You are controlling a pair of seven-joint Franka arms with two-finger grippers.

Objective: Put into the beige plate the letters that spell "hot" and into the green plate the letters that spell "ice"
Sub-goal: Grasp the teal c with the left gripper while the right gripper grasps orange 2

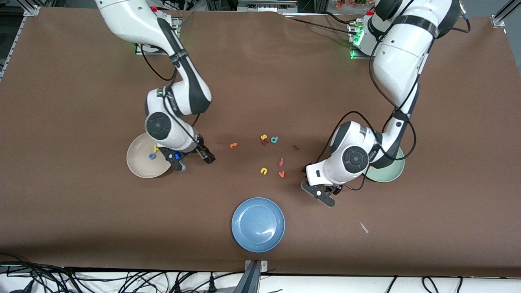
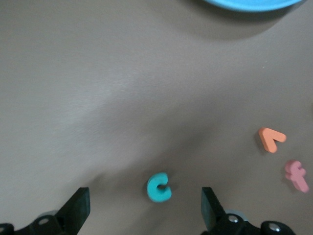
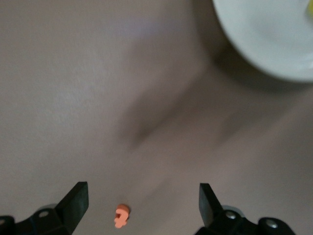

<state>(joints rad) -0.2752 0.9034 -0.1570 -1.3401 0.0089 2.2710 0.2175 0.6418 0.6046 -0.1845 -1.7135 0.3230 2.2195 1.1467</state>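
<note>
The beige plate holds a yellow h and a blue o. My right gripper hangs open beside that plate, nothing between its fingers; an orange t lies on the table below it. My left gripper is open over a teal c, its fingers well apart on either side. The left arm hides that c in the front view. It also covers most of the green plate. A dark red i lies on the table close to the left arm.
A blue plate sits nearest the front camera. Loose letters lie mid-table: yellow s, teal d, pink f, yellow u, orange v. A white scrap lies toward the left arm's end.
</note>
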